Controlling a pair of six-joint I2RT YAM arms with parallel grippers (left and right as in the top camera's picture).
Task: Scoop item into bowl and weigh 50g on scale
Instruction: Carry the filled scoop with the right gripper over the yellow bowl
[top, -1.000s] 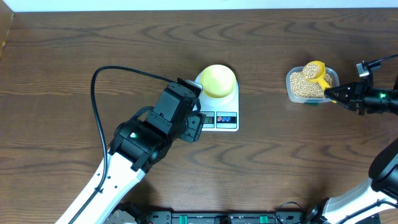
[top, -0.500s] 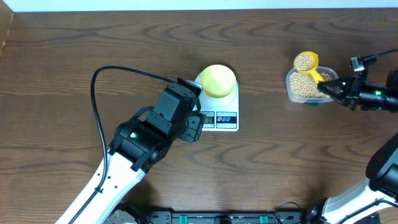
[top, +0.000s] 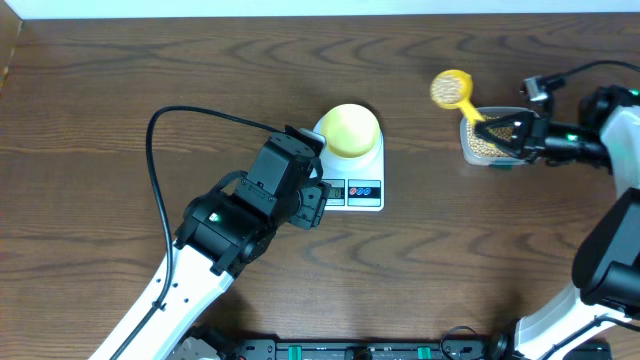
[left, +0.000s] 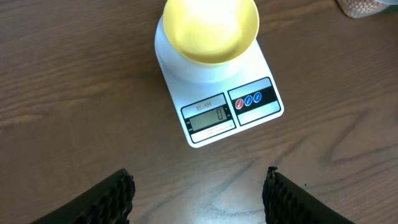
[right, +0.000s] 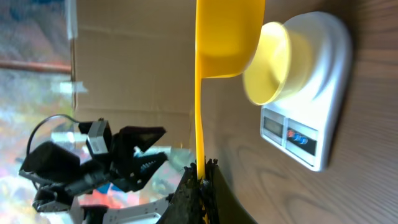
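Across a dark brown wooden desk (top: 100, 90), two robot arms are working, one from the near left and one from the right edge. The left arm is reaching toward the middle, and its pincer (left: 198, 180) is hanging wide open with nothing in it, just near of the scale (left: 211, 87). The right pincer (top: 492, 129) is sitting over the tub and is clamping tight on the thin handle of a yellow scoop (top: 451, 87).

The white scale is lying flat near the centre of the desk, its display facing near and showing 0, with three small round buttons to the right of the display. A clear plastic tub (top: 470, 152) is standing well to the right of the scale. A pale yellow bowl (top: 350, 128) is resting on the scale's far half, covering most of the platform. The scoop's round cup is reaching out past the tub's far left corner, between tub and scale. Small tan beans (top: 484, 146) are filling the tub, and more are lying in the scoop's cup.
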